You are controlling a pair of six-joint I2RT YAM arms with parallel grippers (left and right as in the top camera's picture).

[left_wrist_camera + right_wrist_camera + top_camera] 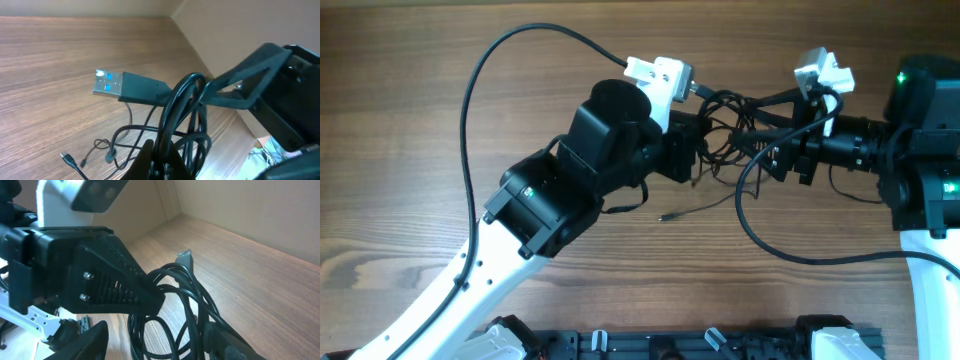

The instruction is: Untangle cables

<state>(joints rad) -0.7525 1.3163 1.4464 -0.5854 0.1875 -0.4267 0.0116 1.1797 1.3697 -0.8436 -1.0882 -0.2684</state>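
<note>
Pull-apart step, I judge. The left gripper (705,150) has its jaws pressed together on the cables (728,128), a knotted bundle lifted off the tabletop (420,120) between the 2 arms. The right gripper (768,148) has its jaws spread around the loops. Next: pinch 1 strand, then draw it away gently.

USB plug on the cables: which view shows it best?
Left wrist: the USB plug is side-on, sharp, blue insert visible, sticking out of the cables. Right wrist shows only its tip behind the loops. Overhead: not distinguishable in the tangle.
</note>
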